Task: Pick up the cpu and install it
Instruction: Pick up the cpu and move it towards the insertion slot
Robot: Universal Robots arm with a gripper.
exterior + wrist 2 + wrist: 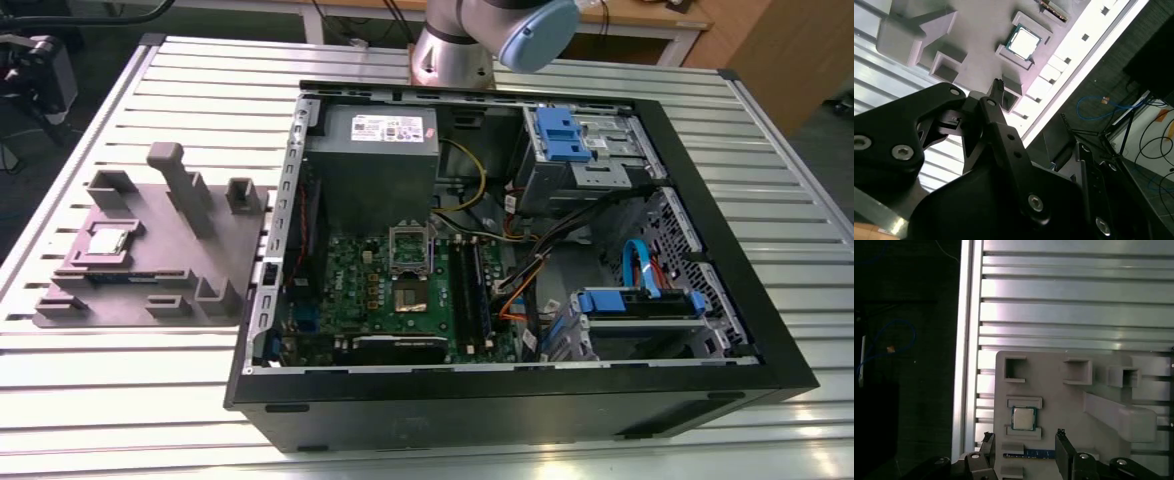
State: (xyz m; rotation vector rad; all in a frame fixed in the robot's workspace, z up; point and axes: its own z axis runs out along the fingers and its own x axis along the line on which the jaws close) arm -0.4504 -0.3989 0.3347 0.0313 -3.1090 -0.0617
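- Fingers (1061, 441) of the black gripper (1024, 435) were held apart near the cpu (1023, 418).
- It, square and dull silver-topped, was seated in a matte grey moulded holder (1049, 390) on the ribbed aluminium worktop (1054, 300).

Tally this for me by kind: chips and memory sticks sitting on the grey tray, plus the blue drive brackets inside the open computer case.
cpu: 1
memory stick: 1
blue drive brackets: 2
Total: 4
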